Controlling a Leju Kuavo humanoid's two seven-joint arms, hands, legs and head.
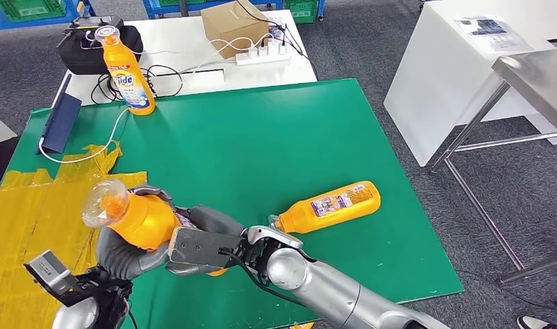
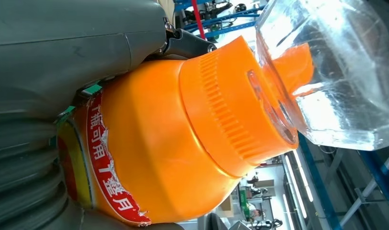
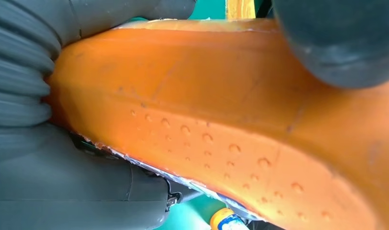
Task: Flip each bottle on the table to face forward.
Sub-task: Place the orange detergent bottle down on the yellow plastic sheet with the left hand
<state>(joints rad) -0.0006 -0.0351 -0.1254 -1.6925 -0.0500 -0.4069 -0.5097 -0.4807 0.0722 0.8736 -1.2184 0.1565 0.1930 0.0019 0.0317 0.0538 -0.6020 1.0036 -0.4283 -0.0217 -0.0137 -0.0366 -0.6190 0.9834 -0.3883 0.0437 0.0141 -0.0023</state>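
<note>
An orange detergent bottle (image 1: 135, 219) with a clear cap (image 1: 101, 202) is lifted over the near left of the green mat (image 1: 262, 137). My left hand (image 1: 121, 255) grips it from below, and my right hand (image 1: 207, 245) grips its lower body. Up close, the left wrist view shows the bottle (image 2: 159, 143) and its clear cap (image 2: 326, 72) against my left hand (image 2: 63, 57). My right hand (image 3: 63, 182) wraps the bottle's base (image 3: 231, 120). A second orange bottle (image 1: 330, 204) lies on its side mid-mat. A third bottle (image 1: 128, 72) stands upright at the back left.
Behind the mat are a cardboard box (image 1: 233, 26), a power strip (image 1: 262, 56) with cables and a black bag (image 1: 90, 41). A blue folder (image 1: 60, 123) and yellow sheet (image 1: 36, 205) lie at the left. A white table (image 1: 461, 75) and metal table (image 1: 536, 75) stand to the right.
</note>
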